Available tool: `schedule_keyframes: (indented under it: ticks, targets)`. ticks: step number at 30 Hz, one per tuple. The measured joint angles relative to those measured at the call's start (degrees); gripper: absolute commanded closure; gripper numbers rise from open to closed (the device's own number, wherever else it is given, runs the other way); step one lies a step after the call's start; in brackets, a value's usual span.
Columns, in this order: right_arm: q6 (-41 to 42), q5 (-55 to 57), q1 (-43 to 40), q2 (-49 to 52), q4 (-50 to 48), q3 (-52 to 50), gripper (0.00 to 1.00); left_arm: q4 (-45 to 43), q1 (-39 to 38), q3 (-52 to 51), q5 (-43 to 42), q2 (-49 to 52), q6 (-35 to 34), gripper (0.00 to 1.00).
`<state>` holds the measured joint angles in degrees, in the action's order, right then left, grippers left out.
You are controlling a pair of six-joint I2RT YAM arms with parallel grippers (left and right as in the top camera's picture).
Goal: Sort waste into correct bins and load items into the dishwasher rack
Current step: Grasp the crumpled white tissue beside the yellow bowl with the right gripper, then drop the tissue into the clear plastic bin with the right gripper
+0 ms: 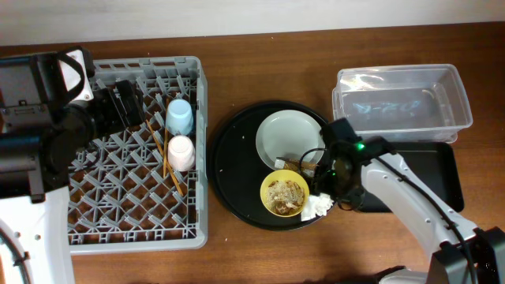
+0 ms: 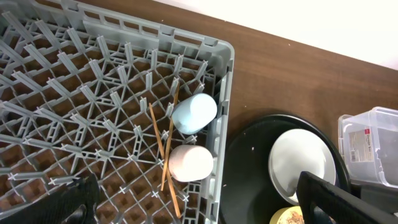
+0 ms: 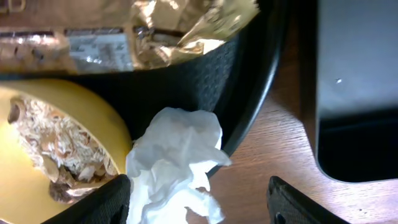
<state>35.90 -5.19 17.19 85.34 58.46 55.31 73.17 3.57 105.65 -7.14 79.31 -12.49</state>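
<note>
- White napkin (image 3: 177, 155) lies at the round black tray's (image 1: 233, 170) four o'clock rim, beside the yellow bowl (image 1: 285, 193).
- Right gripper (image 3: 199, 202) is spread wide over the napkin.
- Left gripper (image 2: 208, 200) is spread above the rack (image 1: 189, 67), holding nothing.

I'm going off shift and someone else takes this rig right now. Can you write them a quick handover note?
Left gripper: open, empty, over the dishwasher rack.
Right gripper: open, fingers either side of the napkin at the round tray edge.
Done: blue cup, pink cup and chopsticks lie in the rack.
Left: napkin, foil wrapper and the food scraps in the yellow bowl go to the bins. The clear tub and black tray both look empty. Then plate and bowl go to the rack.
</note>
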Motion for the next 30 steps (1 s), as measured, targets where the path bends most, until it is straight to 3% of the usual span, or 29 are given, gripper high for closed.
schedule_keyframes:
  ticks: [6,9,14,15,16,21,25,27,30]
  targets:
    - [0.4,-1.8,-0.2,-0.3,-7.9,-4.8,0.3,0.0,0.0,0.0,0.0,0.0,0.0,0.01]
    - [1.2,-2.0,-0.2,-0.3,-10.8,-6.5,0.53,0.0,0.0,0.0,0.0,0.0,0.0,0.01]
    - [1.6,-2.0,-0.2,-0.3,-11.2,-6.5,0.71,0.0,0.0,0.0,0.0,0.0,0.0,0.01]
    - [1.6,-2.0,-0.2,-0.3,-11.2,-6.5,0.9,0.0,0.0,0.0,0.0,0.0,0.0,0.01]
    - [1.6,-2.0,-0.2,-0.3,-11.2,-6.5,0.96,0.0,0.0,0.0,0.0,0.0,0.0,0.01]
    - [-0.8,-4.5,-0.9,-0.7,-6.7,-4.7,0.96,0.0,0.0,0.0,0.0,0.0,0.0,0.01]
    - [-6.7,-7.8,-5.5,-6.2,1.6,11.3,0.96,0.0,0.0,0.0,0.0,0.0,0.0,0.01]
    - [-8.0,-5.8,-10.5,-8.1,1.0,19.2,0.96,0.0,0.0,0.0,0.0,0.0,0.0,0.01]
    - [-8.9,-0.2,-18.0,-8.2,-7.2,21.6,0.96,0.0,0.0,0.0,0.0,0.0,0.0,0.01]
